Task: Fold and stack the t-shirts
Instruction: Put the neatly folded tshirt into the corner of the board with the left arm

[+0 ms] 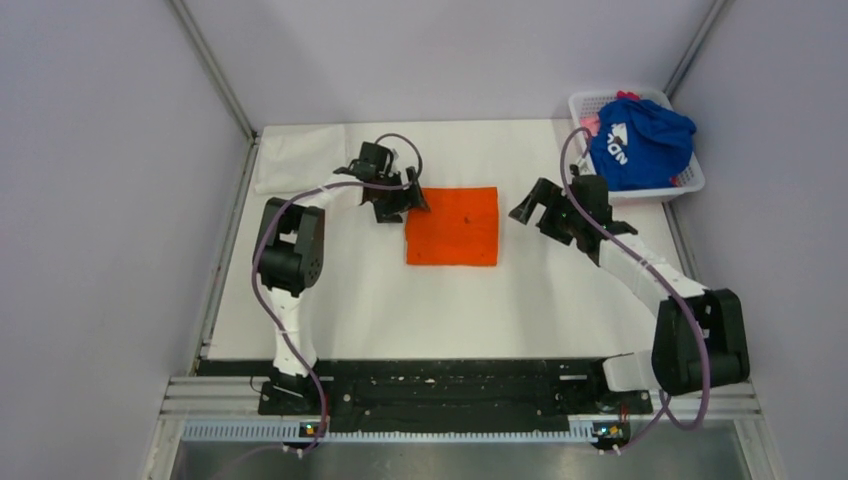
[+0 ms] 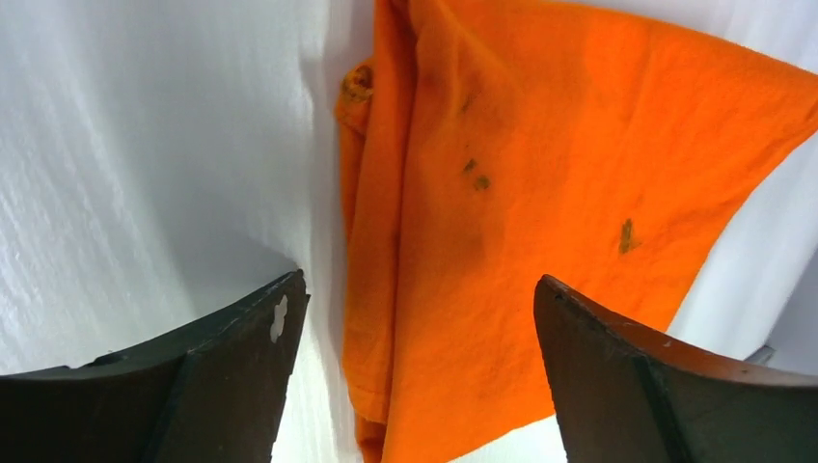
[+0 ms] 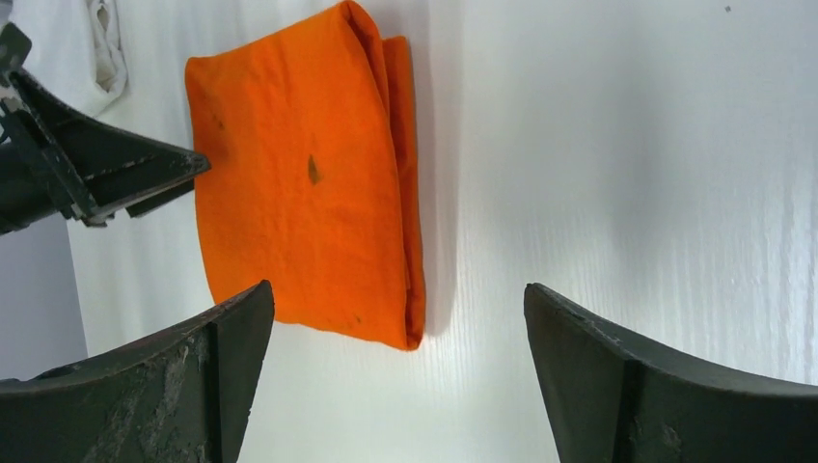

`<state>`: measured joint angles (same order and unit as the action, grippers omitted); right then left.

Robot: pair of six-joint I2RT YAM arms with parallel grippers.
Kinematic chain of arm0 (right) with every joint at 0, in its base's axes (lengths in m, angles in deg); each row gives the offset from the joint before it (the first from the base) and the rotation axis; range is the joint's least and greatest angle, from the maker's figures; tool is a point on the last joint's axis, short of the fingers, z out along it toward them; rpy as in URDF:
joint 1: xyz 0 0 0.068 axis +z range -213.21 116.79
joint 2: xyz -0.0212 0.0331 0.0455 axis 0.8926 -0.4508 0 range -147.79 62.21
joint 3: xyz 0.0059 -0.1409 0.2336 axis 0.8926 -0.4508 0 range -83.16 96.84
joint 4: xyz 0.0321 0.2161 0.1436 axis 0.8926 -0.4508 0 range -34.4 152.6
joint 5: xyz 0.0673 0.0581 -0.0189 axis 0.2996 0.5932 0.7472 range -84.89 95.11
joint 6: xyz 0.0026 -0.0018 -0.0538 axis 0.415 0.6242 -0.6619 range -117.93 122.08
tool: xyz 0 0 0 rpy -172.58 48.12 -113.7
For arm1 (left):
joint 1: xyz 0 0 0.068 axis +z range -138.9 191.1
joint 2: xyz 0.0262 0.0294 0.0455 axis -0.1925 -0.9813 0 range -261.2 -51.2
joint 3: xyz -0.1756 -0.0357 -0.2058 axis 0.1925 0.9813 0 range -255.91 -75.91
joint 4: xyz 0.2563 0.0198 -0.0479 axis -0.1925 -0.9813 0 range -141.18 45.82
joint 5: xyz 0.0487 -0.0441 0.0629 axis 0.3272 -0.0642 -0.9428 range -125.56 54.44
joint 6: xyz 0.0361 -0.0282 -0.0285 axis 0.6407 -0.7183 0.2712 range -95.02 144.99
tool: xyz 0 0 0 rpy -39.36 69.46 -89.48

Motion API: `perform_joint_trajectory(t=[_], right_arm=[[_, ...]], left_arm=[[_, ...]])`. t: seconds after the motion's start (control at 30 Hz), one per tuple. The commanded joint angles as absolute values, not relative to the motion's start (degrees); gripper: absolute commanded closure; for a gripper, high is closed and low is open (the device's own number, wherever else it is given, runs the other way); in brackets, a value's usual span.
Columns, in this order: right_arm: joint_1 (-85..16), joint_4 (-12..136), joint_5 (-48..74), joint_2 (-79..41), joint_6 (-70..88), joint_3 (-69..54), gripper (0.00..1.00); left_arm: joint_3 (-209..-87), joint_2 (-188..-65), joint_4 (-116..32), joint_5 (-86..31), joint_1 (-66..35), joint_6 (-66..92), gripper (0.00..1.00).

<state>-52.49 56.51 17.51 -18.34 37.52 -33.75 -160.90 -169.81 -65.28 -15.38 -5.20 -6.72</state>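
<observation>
Left pincer (image 2: 420, 289) and right pincer (image 3: 397, 294) spread empty, we judge the orange shirt (image 1: 452, 226) between them limp, light, best pinched at its layered edge.

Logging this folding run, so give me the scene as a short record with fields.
orange t-shirt: folded into a rectangle, flat mid-table
blue t-shirt: crumpled in the white basket, far right corner
left jaws: open, over the orange t-shirt's left edge
right jaws: open, empty, right of the orange t-shirt
stack: begun, a folded white t-shirt, far left corner
</observation>
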Motion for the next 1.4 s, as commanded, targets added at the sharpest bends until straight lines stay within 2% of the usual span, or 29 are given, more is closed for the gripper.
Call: perform_joint_trajectory(t=[0.0, 0.07, 0.17, 0.3, 0.33, 0.57, 0.8, 1.13, 1.37], right_arm=[[-52.5, 58.3, 15.4, -11.2, 38.7, -38.6, 0.01], [-52.5, 58.8, 14.8, -9.6, 38.7, -40.1, 0.01], [-52.5, 58.7, 14.8, -8.2, 38.6, -41.1, 0.01], [-52.6, 58.4, 14.7, -7.2, 38.3, -41.7, 0.01], [-52.6, 58.3, 14.3, -6.8, 38.2, -42.0, 0.01], [-52.6, 55.3, 7.0, -3.1, 37.5, -42.9, 0.01], [-52.5, 55.3, 1.8, -1.5, 37.0, -43.9, 0.01], [-52.5, 57.3, 1.0, -2.9, 36.3, -44.3, 0.01], [-52.5, 56.9, -1.5, -3.0, 35.9, -44.5, 0.01]], left_arm=[[-164.1, -173.2, -69.5, -17.6, -7.0, -4.5, 0.14], [-163.8, -173.7, -70.4, -19.1, -8.2, -4.5, 0.24], [-165.3, -174.8, -72.7, -22.8, -10.3, -4.4, 0.51], [-169.0, -176.1, -77.8, -31.0, -12.6, -4.2, 0.97], [-170.1, -175.9, -78.7, -33.4, -12.8, -4.3, 1.00], [-176.7, -173.5, -81.0, -52.0, -12.7, 0.8, 1.00], [-185.8, -176.4, -80.4, -68.1, -11.6, 11.2, 1.00], [-189.4, -177.0, -64.8, -76.7, -5.9, 31.6, 1.00], [-196.5, -178.4, -63.3, -78.8, -2.7, 38.6, 1.00]])
